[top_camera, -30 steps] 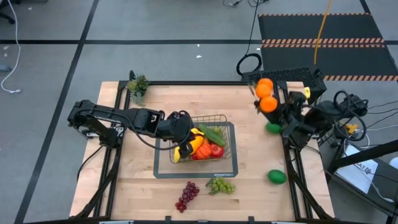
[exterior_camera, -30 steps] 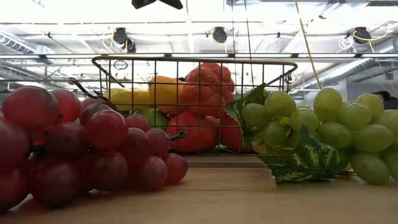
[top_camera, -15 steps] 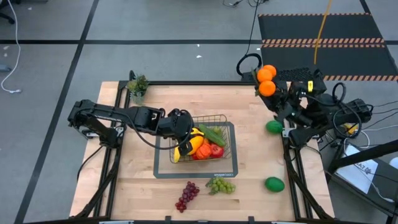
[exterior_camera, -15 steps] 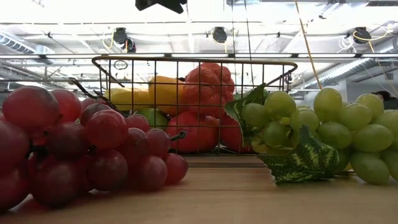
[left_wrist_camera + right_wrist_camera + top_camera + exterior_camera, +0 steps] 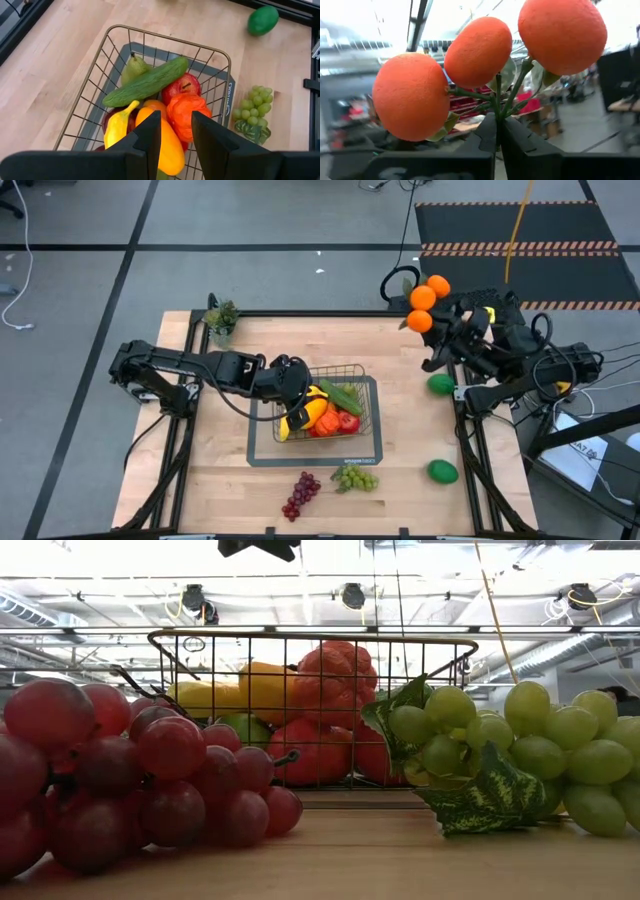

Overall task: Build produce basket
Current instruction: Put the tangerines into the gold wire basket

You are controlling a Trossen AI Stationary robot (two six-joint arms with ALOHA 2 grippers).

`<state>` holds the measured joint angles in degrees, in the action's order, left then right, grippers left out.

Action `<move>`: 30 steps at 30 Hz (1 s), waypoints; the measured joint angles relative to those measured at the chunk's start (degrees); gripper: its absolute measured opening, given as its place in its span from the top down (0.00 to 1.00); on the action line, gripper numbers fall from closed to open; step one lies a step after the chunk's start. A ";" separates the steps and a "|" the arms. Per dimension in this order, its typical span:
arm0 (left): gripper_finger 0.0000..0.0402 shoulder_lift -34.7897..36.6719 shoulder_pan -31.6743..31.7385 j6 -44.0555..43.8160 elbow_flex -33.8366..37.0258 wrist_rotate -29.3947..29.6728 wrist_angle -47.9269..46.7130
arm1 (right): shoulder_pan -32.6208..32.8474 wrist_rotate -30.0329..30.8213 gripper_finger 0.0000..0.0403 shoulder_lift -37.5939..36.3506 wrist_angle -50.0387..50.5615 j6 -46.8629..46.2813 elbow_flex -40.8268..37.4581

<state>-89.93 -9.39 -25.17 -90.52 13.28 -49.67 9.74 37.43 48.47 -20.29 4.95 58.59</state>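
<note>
A small potted plant stands at the far left corner of the wooden table. Beyond the table lies grey floor crossed by dark lines — and a black mat with orange-striped edges.

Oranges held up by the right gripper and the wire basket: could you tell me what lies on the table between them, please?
Nothing: in the high view, the stretch from the oranges in the right gripper to the basket is bare wood.

desk: wood | basket centre | red grapes, green grapes in front | two green balls right | small plant far-left corner
</note>
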 joint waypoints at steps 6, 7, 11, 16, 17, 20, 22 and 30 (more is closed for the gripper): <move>0.73 0.00 0.76 -0.02 0.00 0.24 0.00 | -0.07 0.24 0.99 -0.02 -0.01 13.39 0.00; 0.73 0.00 1.12 -0.02 0.00 0.28 0.00 | -0.07 0.26 0.99 -0.02 -0.01 14.94 0.00; 0.73 0.00 2.81 0.00 0.00 0.31 0.00 | -0.07 0.33 0.99 -0.02 -0.01 20.82 0.00; 0.73 0.00 5.02 1.59 0.00 0.33 0.00 | -0.07 0.39 0.99 -0.19 0.05 26.21 0.00; 0.73 0.00 5.48 1.75 0.00 0.33 0.00 | -0.07 0.39 0.99 -0.30 0.07 26.53 0.00; 0.73 0.00 6.80 2.02 0.00 0.33 0.00 | -0.07 0.44 0.99 -0.82 -0.01 26.60 0.00; 0.73 0.00 7.60 2.25 0.00 0.33 0.00 | -0.07 0.46 0.99 -1.09 -0.03 26.46 0.00; 0.73 0.00 9.35 4.42 0.00 0.33 0.02 | -0.07 3.38 0.99 -1.62 -0.05 15.71 0.00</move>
<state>-89.93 -0.03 -20.75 -90.52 13.61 -49.65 9.67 40.81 46.85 -20.33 20.65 58.59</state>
